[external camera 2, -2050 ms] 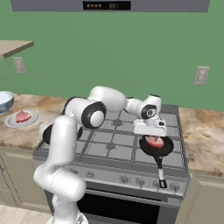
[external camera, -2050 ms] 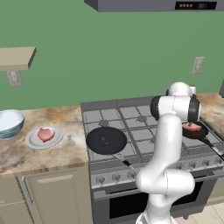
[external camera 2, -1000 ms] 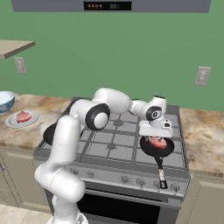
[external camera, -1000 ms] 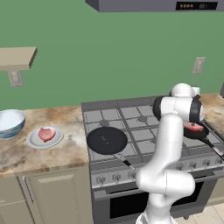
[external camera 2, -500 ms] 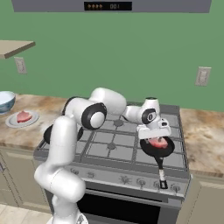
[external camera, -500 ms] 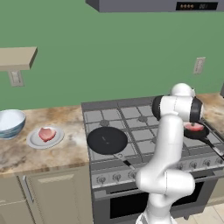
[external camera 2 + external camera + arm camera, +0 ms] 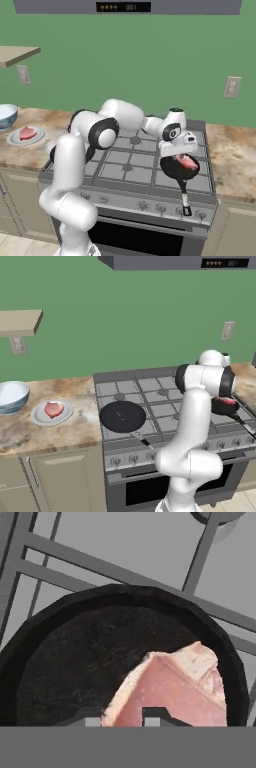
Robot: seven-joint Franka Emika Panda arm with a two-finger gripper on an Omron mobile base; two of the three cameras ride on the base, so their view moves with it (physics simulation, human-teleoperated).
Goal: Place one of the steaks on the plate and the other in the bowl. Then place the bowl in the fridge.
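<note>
Arm is stretched out over the right side of the stove, gripper (image 7: pixel 184 154) hanging directly above the small frying pan (image 7: pixel 175 168) on the front-right burner, because the second steak (image 7: pixel 188 161) sits in that pan and it's the one not yet moved. Hand camera looks straight down into the pan: steak (image 7: pixel 172 692) lies flat toward one side of the black base, and the two fingertips (image 7: pixel 155 716) poke up at the bottom edge right against the meat. Can't tell the claw's state from that: the tips are mostly cut off, so whether they're spread around the steak or pinched on it isn't readable. The other steak (image 7: pixel 53 408) is already on the plate (image 7: pixel 39 418) on the left counter, so that half looks done. Bowl (image 7: pixel 11 396) stands just beside the plate, further left, near the counter's end, with nothing visible inside, likely the destination for the pan steak. A second, larger black pan (image 7: pixel 122 416) sits on the front-left burner, between the arm's base and the plate, so the carry to the bowl has to pass over it. My read: step in hand is the grasp on the pan steak; the fridge step comes after.
</note>
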